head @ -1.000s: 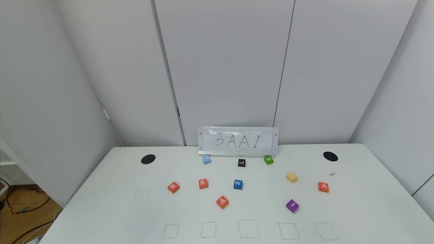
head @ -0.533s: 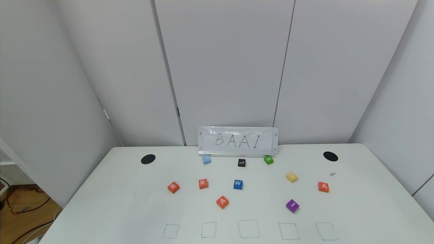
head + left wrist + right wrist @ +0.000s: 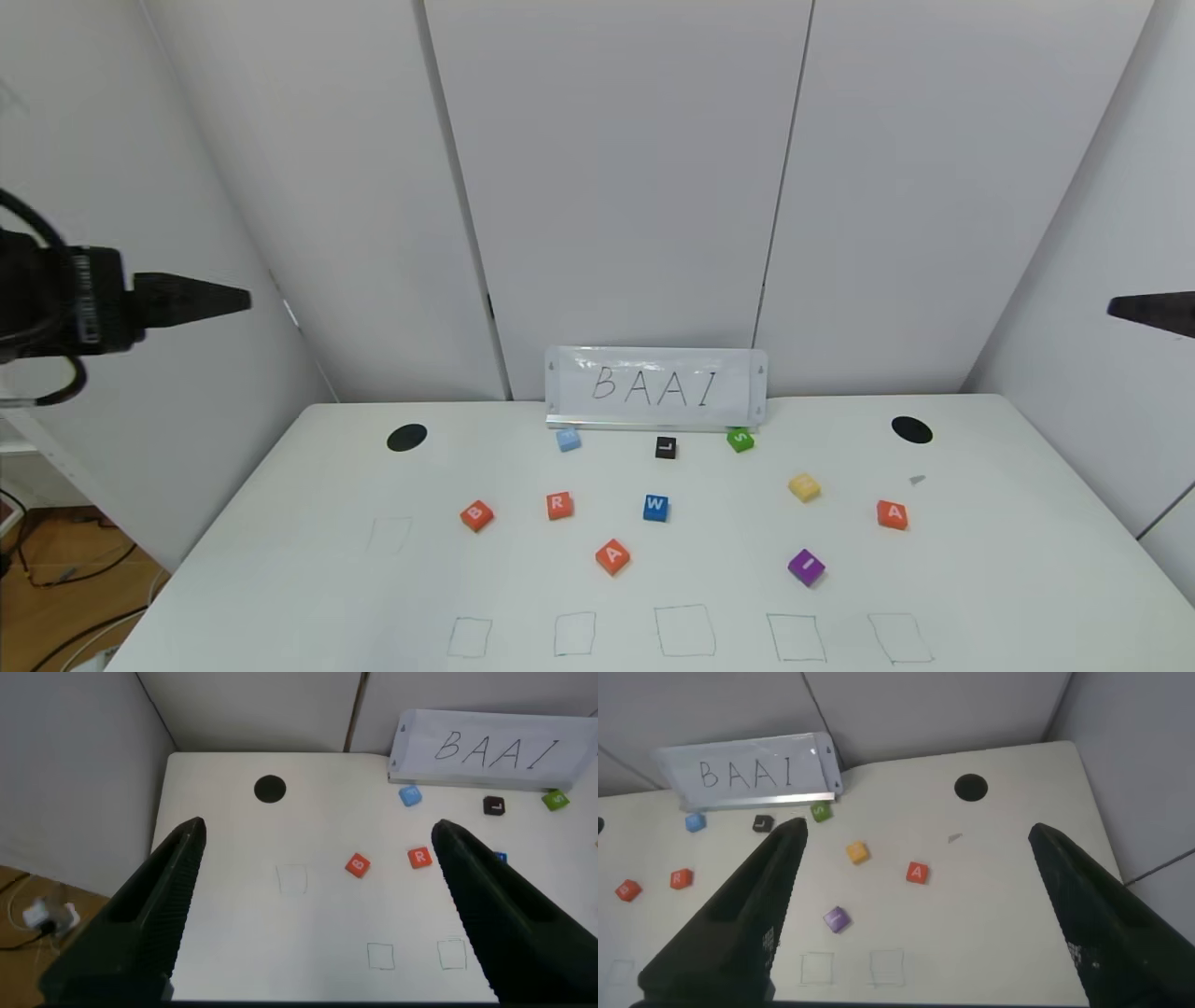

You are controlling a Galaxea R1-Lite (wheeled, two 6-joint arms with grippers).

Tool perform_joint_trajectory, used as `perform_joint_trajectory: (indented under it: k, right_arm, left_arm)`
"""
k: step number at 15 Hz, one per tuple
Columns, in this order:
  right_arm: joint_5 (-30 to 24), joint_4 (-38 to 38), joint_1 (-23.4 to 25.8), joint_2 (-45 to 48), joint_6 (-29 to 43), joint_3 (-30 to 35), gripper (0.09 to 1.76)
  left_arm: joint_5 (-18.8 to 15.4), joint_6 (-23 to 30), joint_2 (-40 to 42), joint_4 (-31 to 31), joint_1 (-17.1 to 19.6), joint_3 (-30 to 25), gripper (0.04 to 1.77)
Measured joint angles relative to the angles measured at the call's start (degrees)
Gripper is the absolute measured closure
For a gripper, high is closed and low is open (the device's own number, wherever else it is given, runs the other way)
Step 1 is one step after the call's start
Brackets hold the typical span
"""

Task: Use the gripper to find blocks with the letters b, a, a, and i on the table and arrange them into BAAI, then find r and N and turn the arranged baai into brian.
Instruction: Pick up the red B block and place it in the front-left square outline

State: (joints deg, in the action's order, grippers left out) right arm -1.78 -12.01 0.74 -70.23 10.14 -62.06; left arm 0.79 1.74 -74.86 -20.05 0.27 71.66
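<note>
On the white table [image 3: 1008, 560] lie the orange blocks B [image 3: 476, 514], A [image 3: 612, 556] and A [image 3: 892, 514], and the purple I [image 3: 806, 567]. The orange r [image 3: 558, 505] sits between B and a blue W. No N can be read on any block. My left gripper [image 3: 191, 299] hangs high at the left edge, open and empty; its wrist view shows the open left gripper [image 3: 318, 831] above B [image 3: 357, 865] and r [image 3: 420, 857]. My right gripper [image 3: 1153, 313] hangs high at the right edge; the right gripper [image 3: 919, 831] is open above A [image 3: 917, 873] and I [image 3: 837, 918].
A sign reading BAAI [image 3: 656, 387] stands at the back. Near it lie a light blue block [image 3: 568, 440], black L [image 3: 665, 448] and green S [image 3: 739, 440]. Blue W [image 3: 655, 507] and a yellow block [image 3: 804, 486] lie mid-table. Green square outlines [image 3: 684, 630] line the front edge.
Both arms have come up into the head view, the left at the left edge and the right at the right edge. The blocks have not moved.
</note>
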Motion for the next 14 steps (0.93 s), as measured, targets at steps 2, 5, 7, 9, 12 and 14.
perform_joint_trajectory:
  k: [2, 5, 7, 9, 12, 14]
  right_arm:
    - [0.0, -0.9, -0.1, -5.0, 1.1, -2.0, 0.14]
    - [0.0, -1.1, -0.5, -11.5, 1.9, -3.5, 0.14]
    - [0.0, -0.8, -0.7, -15.3, 3.1, -4.1, 0.14]
    - [0.0, -0.6, -0.8, -19.2, 3.7, -4.6, 0.14]
    - [-0.2, -0.5, -0.7, -23.7, 3.8, -5.3, 0.14]
    - [-0.2, -0.5, -0.7, -25.9, 3.9, -5.4, 0.14]
  left_arm:
    - [0.1, 0.1, -7.5, 0.0, 0.1, 3.1, 0.09]
    - [0.5, 0.1, -17.1, 0.3, -0.3, 6.0, 0.09]
    - [0.5, 0.4, -21.5, 0.3, -1.2, 6.6, 0.09]
    - [0.5, 2.2, -24.4, 0.0, -3.1, 6.2, 0.09]
    - [1.5, 4.3, -26.9, -0.1, -6.4, 4.9, 0.09]
    - [3.0, 5.5, -28.6, -0.1, -8.3, 3.8, 0.09]
